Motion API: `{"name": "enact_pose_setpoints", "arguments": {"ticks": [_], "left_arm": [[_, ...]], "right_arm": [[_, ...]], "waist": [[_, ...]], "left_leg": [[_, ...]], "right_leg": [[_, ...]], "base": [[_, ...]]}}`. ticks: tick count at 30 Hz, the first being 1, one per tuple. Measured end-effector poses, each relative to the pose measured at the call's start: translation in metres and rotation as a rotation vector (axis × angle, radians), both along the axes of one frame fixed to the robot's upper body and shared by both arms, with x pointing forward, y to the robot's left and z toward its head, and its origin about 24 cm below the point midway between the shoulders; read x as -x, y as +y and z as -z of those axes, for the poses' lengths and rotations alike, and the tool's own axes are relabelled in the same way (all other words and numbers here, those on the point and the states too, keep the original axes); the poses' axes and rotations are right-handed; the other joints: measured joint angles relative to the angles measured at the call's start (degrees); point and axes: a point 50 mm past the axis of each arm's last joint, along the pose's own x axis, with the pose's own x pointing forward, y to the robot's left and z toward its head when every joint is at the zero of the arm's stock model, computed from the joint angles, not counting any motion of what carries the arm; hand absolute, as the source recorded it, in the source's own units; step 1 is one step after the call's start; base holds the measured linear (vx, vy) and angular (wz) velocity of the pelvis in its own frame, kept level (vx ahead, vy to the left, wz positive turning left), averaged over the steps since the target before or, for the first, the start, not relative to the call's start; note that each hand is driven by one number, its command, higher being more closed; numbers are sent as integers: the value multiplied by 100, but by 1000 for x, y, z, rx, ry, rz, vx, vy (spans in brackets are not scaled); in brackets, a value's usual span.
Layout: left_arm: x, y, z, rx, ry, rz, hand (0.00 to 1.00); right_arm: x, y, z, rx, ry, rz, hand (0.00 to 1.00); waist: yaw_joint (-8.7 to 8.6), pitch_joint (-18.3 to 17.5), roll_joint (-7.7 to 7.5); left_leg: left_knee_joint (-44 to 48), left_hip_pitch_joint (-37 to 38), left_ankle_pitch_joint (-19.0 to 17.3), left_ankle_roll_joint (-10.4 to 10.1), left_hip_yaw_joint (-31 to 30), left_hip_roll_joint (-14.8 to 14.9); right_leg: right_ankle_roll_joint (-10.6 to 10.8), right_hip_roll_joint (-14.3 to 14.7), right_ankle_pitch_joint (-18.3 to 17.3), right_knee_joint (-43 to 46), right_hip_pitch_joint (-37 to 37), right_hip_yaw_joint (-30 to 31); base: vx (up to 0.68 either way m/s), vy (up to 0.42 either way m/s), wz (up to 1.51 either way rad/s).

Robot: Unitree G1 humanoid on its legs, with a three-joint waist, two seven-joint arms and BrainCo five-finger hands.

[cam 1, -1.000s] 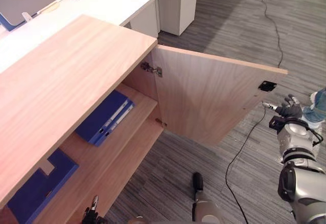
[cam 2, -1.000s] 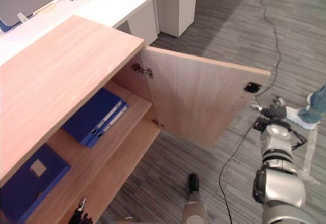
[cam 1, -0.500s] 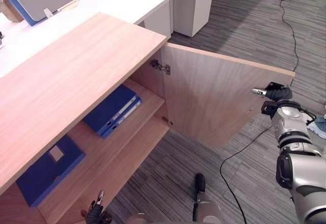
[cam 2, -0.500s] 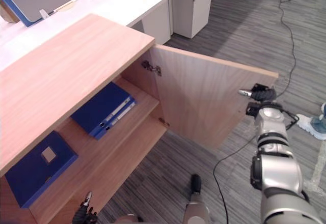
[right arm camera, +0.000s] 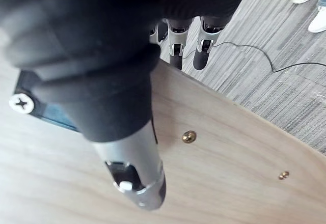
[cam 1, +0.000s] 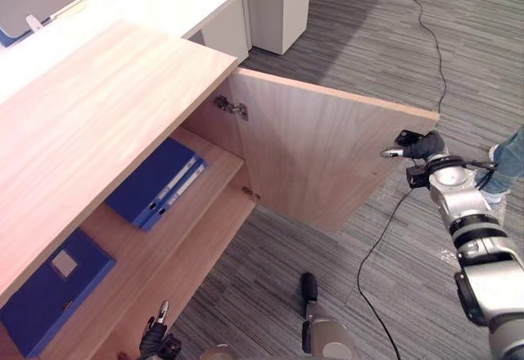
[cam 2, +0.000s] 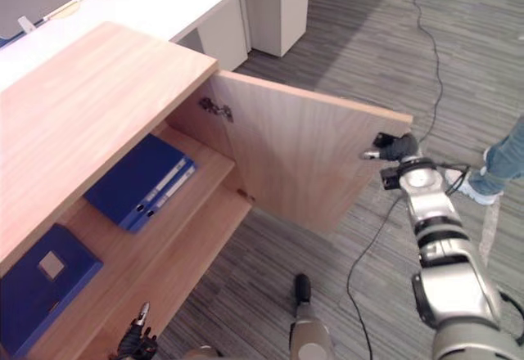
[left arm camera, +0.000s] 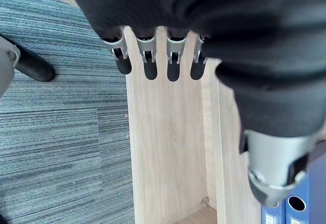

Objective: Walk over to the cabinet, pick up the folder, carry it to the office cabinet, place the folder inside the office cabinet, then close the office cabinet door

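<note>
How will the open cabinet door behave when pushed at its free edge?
The door looks like a rigid wood panel, so it probably won't flex. Hung on hinges, it should swing easily, since the right robot hand sits at the far edge.

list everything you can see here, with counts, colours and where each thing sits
office cabinet: 1, light wood, before the robot
cabinet door: 1, light wood, swung open rightward
hinges: 2, metal, at the door's top and lower inner corners
blue folders: apparently 2, stacked flat on a shelf
labelled folder: 1, blue, further left inside
desk: 1, white, behind the cabinet
drawer unit: 1, white, under the desk
carpet: grey, striped
person's leg: 1, blue jeans, right edge
right hand: at the door's free upper corner
left hand: low, by the cabinet's front
</note>
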Motion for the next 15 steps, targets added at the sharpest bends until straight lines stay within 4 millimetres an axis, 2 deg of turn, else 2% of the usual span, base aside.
{"name": "enact_pose_setpoints", "arguments": {"ticks": [1,2,3,4,5,6,10,12,15], "left_arm": [[0,1,0,-7,3,8,0],[0,4,-1,-15,7,9,0],[2,3,1,-12,21,14,0],[5,2,3,-5,31,11,0],[8,7,3,-15,50,12,0],[9,6,5,-16,68,26,0],[-3,2,4,-11,44,48,0],[-8,1,2,-11,33,52,0],[-8,3,2,-17,31,49,0]], "right_arm": [[3,8,3,38,16,-57,0],[8,21,10,101,59,-161,0],[13,33,18,148,112,-267,0],[15,41,22,158,134,-312,0],[19,57,31,183,177,-416,0],[24,73,39,228,220,-522,0],[42,118,59,268,293,-795,0],[47,129,67,266,319,-846,0],[57,150,79,262,359,-942,0]], "waist": [[-67,11,-32],[-92,15,-161],[-64,-35,-144],[-52,-75,-111],[-74,-121,-289],[-24,-149,-347],[44,-166,-397],[65,-176,-428],[154,-276,-605]], "left_leg": [[15,2,-1,1,19,2],[89,0,-52,108,152,2],[91,-14,-260,421,294,137],[95,-68,-274,407,357,213],[103,-99,-283,390,341,171],[109,-102,-279,397,315,196],[269,-233,-274,419,308,313],[390,-231,-310,468,300,360],[459,-240,-361,412,302,366]], "right_leg": [[1,6,0,-1,-5,3],[8,27,-7,-35,-34,32],[105,129,-96,53,-135,42],[-53,188,-128,297,-289,44],[-196,245,-222,703,-481,103],[-235,352,-144,439,-398,83],[-317,500,118,14,-285,74],[-318,524,118,11,-225,70],[-325,512,108,5,-205,73]], "base": [[-64,26,-22],[-103,31,-46],[-102,13,-55],[-37,5,-48],[21,-28,-40],[39,-56,-33],[0,-56,-11],[-40,2,-1],[-68,42,-2]]}}
